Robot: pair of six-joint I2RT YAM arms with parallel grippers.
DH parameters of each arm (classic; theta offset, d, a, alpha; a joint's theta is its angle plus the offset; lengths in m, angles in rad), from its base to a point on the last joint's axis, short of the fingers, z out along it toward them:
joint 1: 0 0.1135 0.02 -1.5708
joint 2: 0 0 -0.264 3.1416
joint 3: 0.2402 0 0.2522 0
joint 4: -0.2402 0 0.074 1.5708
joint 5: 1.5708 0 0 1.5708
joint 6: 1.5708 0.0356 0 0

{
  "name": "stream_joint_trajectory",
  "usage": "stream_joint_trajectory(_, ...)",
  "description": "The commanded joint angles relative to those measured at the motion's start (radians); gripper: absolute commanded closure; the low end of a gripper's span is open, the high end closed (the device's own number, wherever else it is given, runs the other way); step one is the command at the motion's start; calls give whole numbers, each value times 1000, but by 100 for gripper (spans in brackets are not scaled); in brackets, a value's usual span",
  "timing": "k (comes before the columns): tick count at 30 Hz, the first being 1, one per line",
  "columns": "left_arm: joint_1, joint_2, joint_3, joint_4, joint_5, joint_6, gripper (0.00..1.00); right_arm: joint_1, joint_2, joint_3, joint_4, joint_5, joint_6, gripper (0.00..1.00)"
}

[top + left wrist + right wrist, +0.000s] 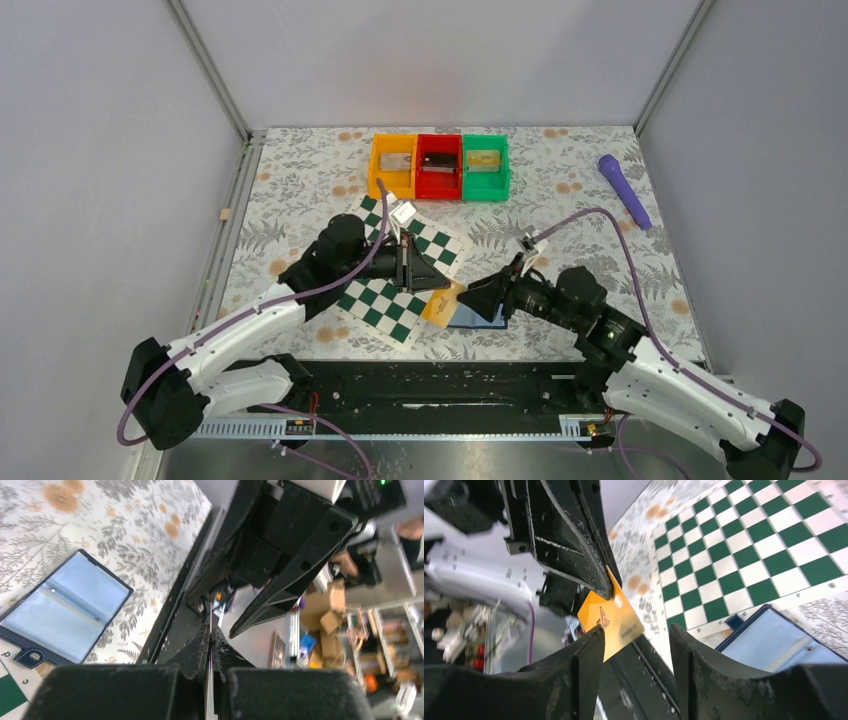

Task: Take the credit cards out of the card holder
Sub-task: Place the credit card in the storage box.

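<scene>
The blue card holder (pixel 480 318) lies open on the table at the chessboard's near right corner; its pale inner pockets show in the left wrist view (pixel 65 612) and the right wrist view (pixel 774 642). My left gripper (pixel 436 283) is shut on an orange-gold credit card (pixel 441 305) and holds it above the table left of the holder. The card shows edge-on between the jaws in the left wrist view (pixel 211 645) and face-on in the right wrist view (pixel 611 617). My right gripper (pixel 472 297) is open and empty, facing the card, with its left fingertip (pixel 596 635) just in front of it.
A green-and-white chessboard mat (pixel 400 270) lies under the left arm. An orange bin (pixel 378 172), a red bin (pixel 438 190) and a green bin (pixel 485 188) stand in a row at the back, each with a card-like item inside. A purple object (pixel 625 190) lies at the back right.
</scene>
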Motion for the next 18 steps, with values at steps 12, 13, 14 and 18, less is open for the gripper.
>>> stream_joint_trajectory(12, 37, 19, -528, 1161, -799, -842, 100, -5, 16, -345, 772, 402, 155, 42)
stream_joint_trajectory(13, 35, 33, -548, 1202, -839, -860, 100, -6, 46, -349, 814, 411, 154, 42)
stream_joint_trajectory(14, 35, 42, -564, 1228, -874, -881, 100, -6, 74, -348, 843, 421, 154, 42)
stream_joint_trajectory(18, 27, 65, -577, 1266, -965, -871, 100, -6, 195, -316, 923, 418, 165, 41)
